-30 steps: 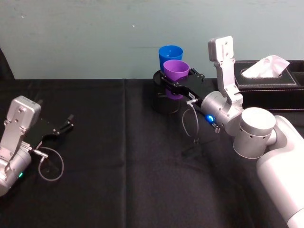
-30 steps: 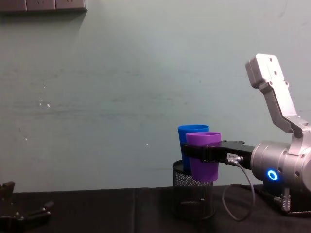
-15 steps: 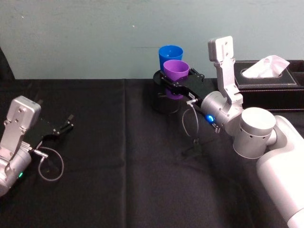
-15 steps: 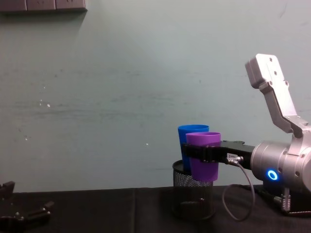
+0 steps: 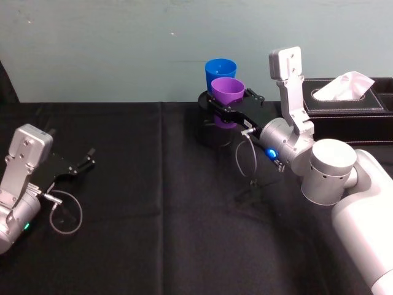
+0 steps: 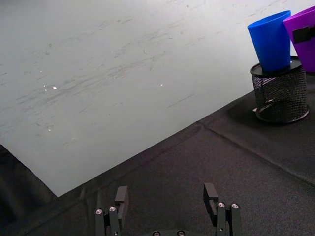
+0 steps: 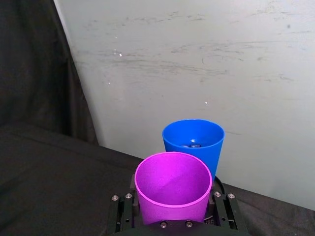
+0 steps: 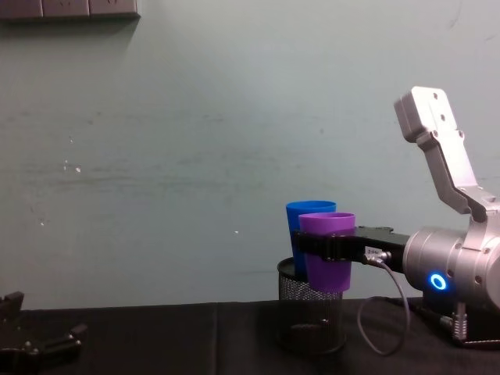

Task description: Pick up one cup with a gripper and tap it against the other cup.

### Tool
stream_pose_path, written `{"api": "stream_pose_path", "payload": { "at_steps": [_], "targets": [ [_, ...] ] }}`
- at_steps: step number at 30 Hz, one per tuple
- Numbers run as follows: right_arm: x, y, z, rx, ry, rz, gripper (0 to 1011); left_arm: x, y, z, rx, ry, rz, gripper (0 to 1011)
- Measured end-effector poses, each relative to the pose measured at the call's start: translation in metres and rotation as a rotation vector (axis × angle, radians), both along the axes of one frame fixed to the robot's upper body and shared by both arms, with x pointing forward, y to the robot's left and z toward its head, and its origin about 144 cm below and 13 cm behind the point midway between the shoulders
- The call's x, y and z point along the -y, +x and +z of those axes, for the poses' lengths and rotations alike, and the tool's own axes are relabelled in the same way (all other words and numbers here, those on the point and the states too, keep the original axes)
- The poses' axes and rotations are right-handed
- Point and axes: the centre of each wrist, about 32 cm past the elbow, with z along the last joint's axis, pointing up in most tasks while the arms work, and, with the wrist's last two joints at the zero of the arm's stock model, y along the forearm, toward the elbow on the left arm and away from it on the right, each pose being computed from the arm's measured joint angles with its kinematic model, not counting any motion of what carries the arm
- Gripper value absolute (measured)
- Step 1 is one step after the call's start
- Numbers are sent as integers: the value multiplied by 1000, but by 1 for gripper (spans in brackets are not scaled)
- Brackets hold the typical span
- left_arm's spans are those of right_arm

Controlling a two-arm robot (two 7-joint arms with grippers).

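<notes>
My right gripper [image 5: 229, 106] is shut on the purple cup [image 5: 228, 93], held upright in the air above the table's far middle. The purple cup [image 8: 327, 251] hangs just in front of the blue cup [image 8: 308, 234], which stands upright inside a black wire-mesh holder [image 8: 311, 316]. From the right wrist view the purple cup [image 7: 173, 191] sits between my jaws with the blue cup [image 7: 193, 145] right behind it; whether the two touch I cannot tell. My left gripper [image 6: 169, 199] rests open at the table's left [image 5: 86, 161], holding nothing.
A black tissue box [image 5: 347, 98] with a white tissue stands at the back right. The black tablecloth [image 5: 141, 203] covers the table, backed by a pale green wall. The wire-mesh holder [image 6: 280, 95] stands under the raised cup.
</notes>
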Motion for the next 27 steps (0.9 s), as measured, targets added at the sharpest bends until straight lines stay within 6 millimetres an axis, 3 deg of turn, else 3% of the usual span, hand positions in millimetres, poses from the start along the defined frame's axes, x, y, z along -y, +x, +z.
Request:
{"api": "stream_pose_path", "payload": {
  "at_steps": [27],
  "targets": [
    [0,0,0,0,0,0,734,0,0,0,0,0,0,1000]
  ]
}}
